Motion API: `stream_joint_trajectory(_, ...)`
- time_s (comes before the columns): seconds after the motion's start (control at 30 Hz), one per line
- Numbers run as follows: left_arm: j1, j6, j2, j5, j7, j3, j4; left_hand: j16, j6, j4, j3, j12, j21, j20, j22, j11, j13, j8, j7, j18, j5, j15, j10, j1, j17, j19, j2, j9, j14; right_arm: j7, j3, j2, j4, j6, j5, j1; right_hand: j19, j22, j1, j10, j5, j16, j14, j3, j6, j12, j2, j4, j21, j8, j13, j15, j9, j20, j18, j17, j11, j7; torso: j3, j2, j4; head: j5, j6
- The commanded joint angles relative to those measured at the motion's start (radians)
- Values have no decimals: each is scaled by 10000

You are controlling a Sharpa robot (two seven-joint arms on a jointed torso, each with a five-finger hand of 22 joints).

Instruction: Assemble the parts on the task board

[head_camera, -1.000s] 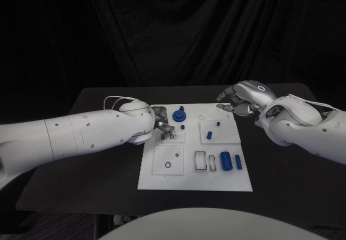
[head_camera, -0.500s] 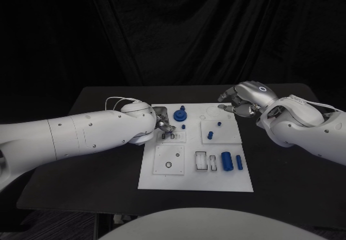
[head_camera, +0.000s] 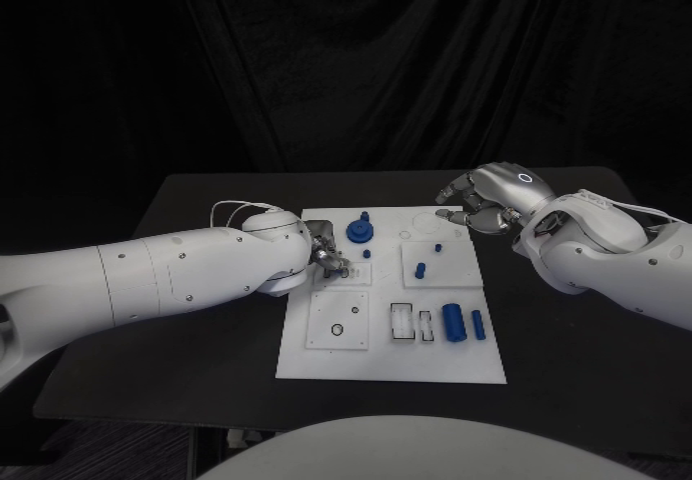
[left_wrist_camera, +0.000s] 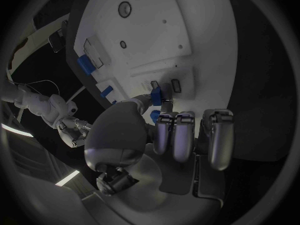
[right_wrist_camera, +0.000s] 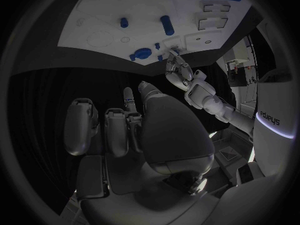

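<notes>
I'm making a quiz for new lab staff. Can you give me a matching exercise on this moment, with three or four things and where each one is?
Things:
1. left robot hand
2. right robot hand
3. large blue cylinder
4. blue disc with a knob

Places:
A. lying near the task board's near right corner
B. at the board's far right corner
C. standing near the board's far edge
D. at the board's left edge

Pairs: 1-D, 2-B, 3-A, 4-C

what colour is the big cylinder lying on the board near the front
Blue cylinder; it shows best in the head view.

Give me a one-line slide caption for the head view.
Left hand works at the white task board's left edge; right hand hovers by its far right corner.
</notes>
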Motion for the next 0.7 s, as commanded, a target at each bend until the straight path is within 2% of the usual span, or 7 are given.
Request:
stream_joint_trajectory(0.03, -51, 127, 36, 12, 14, 7, 4, 26, 66, 69, 2, 37, -4, -44, 1884, -36, 2631, 18, 11, -64, -11, -69, 992, -105, 2634, 450, 14, 13, 1074, -205, 7, -9, 17, 76, -23, -25, 155, 1849, 114, 630, 63, -62, 787, 75, 92, -31, -20, 8, -61, -59, 2234, 51, -15, 83, 120, 1563, 70, 2, -6, -11, -18, 15, 0)
stream_joint_trajectory(0.3, -116, 111, 37, 12, 45, 7, 27, 26, 68, 67, 2, 37, -13, -45, 1871, -37, 2631, 17, 9, -60, -17, -69, 992, -106, 2634, 440, 15, 16, 1074, -213, 7, -11, 17, 89, -23, -25, 155, 1849, 114, 630, 63, -62, 787, 75, 92, -31, -20, 8, -61, -59, 2234, 51, -15, 83, 120, 1563, 70, 2, -7, -11, -14, -16, 0)
stream_joint_trajectory(0.7, -138, 110, 50, 12, 130, 7, 84, 26, 36, 56, 1, 37, -52, -53, 1822, -40, 2631, -27, 12, -44, -111, -75, 992, -129, 2634, 399, 40, 41, 1074, -236, 7, 23, -18, 114, -23, -27, 149, 1844, 112, 618, 70, -70, 785, 76, 98, -44, -29, 13, -79, -60, 2222, 52, -20, 84, 124, 1556, 71, 4, -11, -1, -20, 62, 0)
